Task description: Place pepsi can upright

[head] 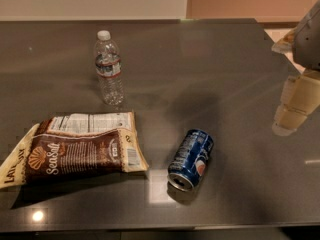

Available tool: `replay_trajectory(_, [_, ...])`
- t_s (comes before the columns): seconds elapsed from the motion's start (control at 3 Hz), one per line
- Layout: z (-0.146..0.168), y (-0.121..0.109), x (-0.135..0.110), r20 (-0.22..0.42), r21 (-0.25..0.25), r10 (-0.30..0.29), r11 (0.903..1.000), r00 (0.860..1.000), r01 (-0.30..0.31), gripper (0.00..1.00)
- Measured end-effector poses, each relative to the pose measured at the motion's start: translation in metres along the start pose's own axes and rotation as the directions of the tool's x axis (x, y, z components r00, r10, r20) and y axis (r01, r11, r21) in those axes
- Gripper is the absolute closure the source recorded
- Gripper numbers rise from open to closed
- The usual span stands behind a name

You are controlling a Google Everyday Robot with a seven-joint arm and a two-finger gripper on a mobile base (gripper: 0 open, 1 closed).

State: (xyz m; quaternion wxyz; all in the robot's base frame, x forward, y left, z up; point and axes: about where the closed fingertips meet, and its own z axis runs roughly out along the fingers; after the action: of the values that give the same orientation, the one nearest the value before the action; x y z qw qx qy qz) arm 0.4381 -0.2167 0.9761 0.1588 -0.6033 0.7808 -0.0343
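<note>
I have the can lying on its side on the dark table, toward the front, with 1 silver end facing the camera and the logo showing on its right flank. The gripper hangs at the far right of the view, above the table and well apart from the can. It is spread wide open. It holds nothing that I can see.

My main worry is rolling. The can is round, the tabletop looks glossy and slick, and nothing is braced against it. If I come in from the right and touch its side before closing around it, I expect it to roll left toward the chip bag. A push along its length would probably slide it toward the front edge of the table.

The 2nd risk is the grip itself: pinching a curved metal wall off-centre could let it squirt out. The 3rd is the release: let go while the can is tilted and it will likely tip back over. The bottle stands far enough off to be no concern.
</note>
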Motion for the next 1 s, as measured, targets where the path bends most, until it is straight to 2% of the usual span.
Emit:
replay_trajectory(0.33, [0.0, 0.0, 0.0, 0.0, 0.0, 0.0, 1.0, 1.0, 0.0, 0.0])
replay_trajectory(0.67, [0.001, 0.0, -0.012, 0.019, -0.002, -0.045, 0.999, 0.999, 0.045, 0.0])
replay_trajectory(1.0, [0.006, 0.003, -0.032, 0.057, -0.014, -0.12, 0.9925, 0.991, 0.121, 0.0])
